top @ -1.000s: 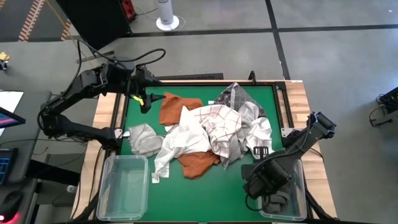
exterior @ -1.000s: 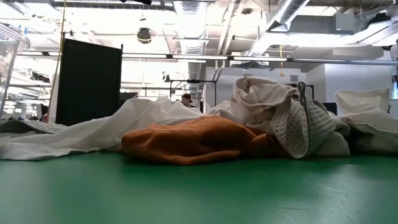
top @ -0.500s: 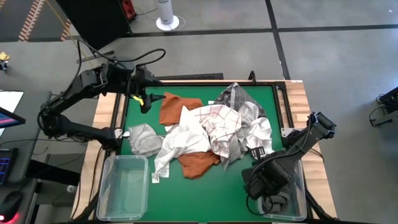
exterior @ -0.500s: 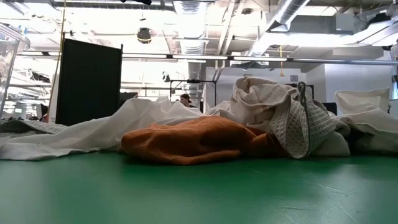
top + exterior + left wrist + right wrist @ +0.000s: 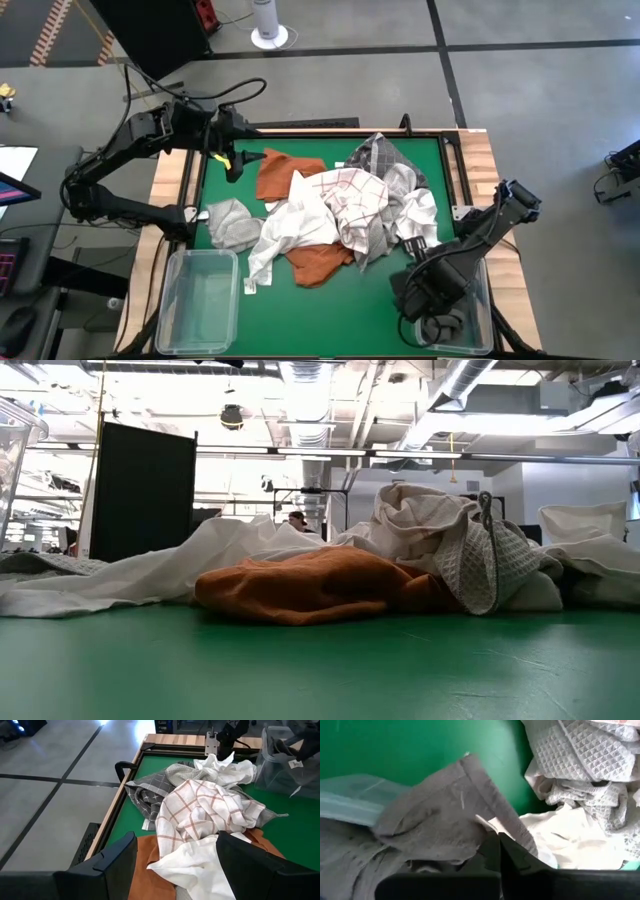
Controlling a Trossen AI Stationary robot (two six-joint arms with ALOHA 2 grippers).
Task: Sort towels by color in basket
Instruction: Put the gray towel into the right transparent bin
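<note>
High view showed the right end effector (image 5: 437, 303) over the right bin (image 5: 482, 300), shut, probably pinching the dark grey towel (image 5: 435, 820); next it should let go. The left end effector (image 5: 237, 160) waited open, holding nothing.

A green table (image 5: 370, 285) with wooden edges holds a big pile of towels (image 5: 335, 215) and two clear bins (image 5: 198, 300).

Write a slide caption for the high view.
Right pincer shut over the right bin; left pincer open beside the towel pile.
</note>
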